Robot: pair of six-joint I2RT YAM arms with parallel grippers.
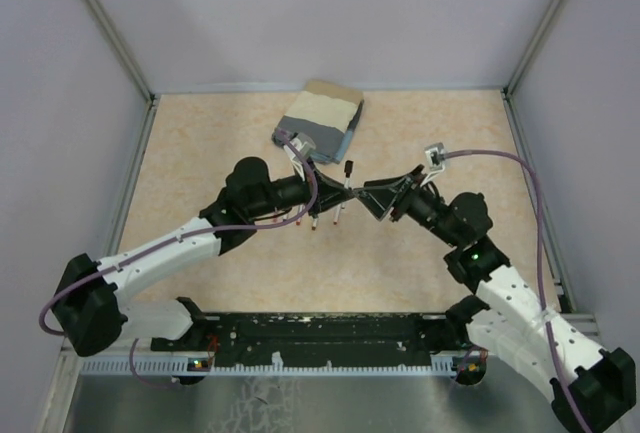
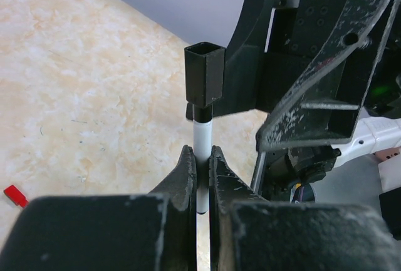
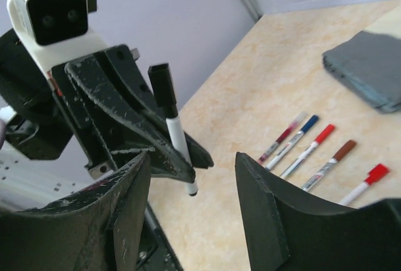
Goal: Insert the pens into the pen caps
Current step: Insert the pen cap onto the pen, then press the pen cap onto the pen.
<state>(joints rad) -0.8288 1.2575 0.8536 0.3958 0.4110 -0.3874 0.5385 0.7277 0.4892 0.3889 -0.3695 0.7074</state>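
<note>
From above, the left gripper (image 1: pixel 338 191) and the right gripper (image 1: pixel 372 197) meet tip to tip over the middle of the beige speckled table (image 1: pixel 200 143), in front of a folded grey-and-beige cloth (image 1: pixel 320 121); a square black plastic cap (image 1: pixel 349 167) stands up between them. In the left wrist view, the left fingers (image 2: pixel 185 177) are pressed onto a thin white-barrelled marker pen (image 2: pixel 202 136), held upright with the black cap seated on its top end. A small red plastic cap (image 2: pixel 15 194) lies on the table at the left. In the right wrist view, the right fingers (image 3: pixel 128 214) are spread apart and hold nothing. Beyond them, five capped white marker pens (image 3: pixel 310 151) lie side by side near the cloth.
</note>
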